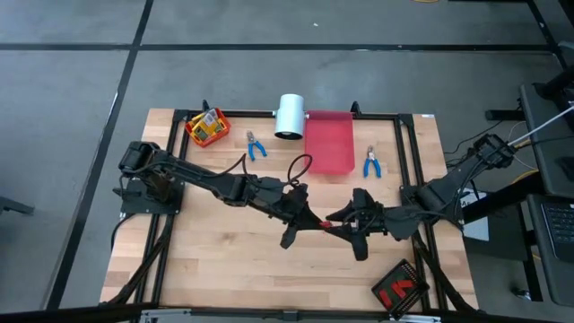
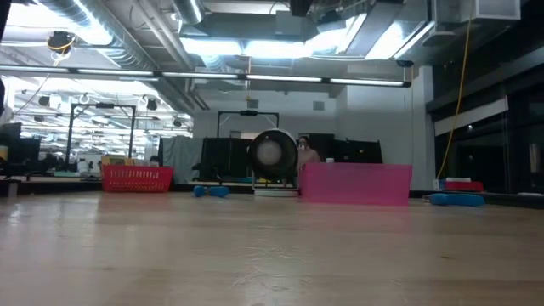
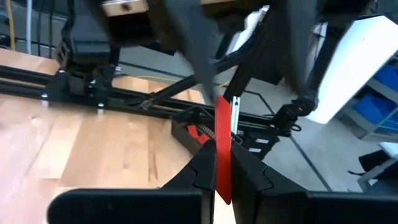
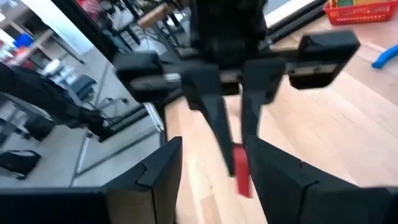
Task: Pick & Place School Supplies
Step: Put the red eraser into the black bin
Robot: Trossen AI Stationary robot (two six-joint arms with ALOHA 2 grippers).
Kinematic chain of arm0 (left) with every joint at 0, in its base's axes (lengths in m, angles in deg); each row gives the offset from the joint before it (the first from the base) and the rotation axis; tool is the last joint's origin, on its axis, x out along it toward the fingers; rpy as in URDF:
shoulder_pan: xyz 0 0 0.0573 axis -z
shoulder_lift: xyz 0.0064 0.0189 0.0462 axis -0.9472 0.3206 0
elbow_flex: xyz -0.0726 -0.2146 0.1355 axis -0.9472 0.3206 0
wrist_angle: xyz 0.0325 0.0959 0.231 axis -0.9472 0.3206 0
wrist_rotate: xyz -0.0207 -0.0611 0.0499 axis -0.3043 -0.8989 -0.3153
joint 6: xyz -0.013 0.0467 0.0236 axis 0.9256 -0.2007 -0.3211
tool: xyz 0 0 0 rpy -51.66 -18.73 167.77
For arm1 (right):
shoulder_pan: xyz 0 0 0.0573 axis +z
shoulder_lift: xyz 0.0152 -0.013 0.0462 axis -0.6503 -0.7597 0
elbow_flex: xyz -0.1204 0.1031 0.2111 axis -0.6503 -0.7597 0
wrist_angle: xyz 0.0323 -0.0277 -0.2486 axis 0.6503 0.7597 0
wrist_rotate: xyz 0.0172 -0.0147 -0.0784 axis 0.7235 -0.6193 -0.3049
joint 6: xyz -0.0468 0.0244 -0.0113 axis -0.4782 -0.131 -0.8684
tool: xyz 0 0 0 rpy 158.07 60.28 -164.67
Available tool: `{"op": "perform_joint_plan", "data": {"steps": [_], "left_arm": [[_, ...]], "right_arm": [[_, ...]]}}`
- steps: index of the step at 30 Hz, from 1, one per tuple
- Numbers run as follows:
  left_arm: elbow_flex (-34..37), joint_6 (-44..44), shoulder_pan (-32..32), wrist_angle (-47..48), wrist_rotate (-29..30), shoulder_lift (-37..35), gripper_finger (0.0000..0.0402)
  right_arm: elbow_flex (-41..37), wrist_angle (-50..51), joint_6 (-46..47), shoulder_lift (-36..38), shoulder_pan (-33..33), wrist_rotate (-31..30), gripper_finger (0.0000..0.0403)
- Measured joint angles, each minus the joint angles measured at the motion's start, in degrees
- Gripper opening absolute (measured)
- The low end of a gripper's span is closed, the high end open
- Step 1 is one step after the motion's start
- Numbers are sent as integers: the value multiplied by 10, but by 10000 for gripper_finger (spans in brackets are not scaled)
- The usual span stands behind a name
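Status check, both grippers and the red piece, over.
Left gripper shut on thin red block, mid-table. Right gripper open, facing it, fingers flanking the block. Nothing in the way.

Pale wooden table (image 1: 224,242) with visible grain, faintly sheened; red bin (image 1: 207,128) seemingly meshed plastic; matt black arms.

We are finding no readable text, label, brand, number or sign in any view. The red marking on the black tray (image 1: 400,289), at the lower right of the high view, is forming no letters we can read.
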Motion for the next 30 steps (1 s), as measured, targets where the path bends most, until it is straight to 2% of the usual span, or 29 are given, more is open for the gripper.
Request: {"op": "perform_joint_plan", "data": {"steps": [19,24,30], "left_arm": [[0,7,0,2,-3,0,16],[0,6,0,2,-1,0,16],[0,4,-2,2,2,0,16]], "right_arm": [[0,57,30,-18,2,1,178],[0,59,28,-18,2,0,140],[0,60,21,-18,1,1,56]]}}
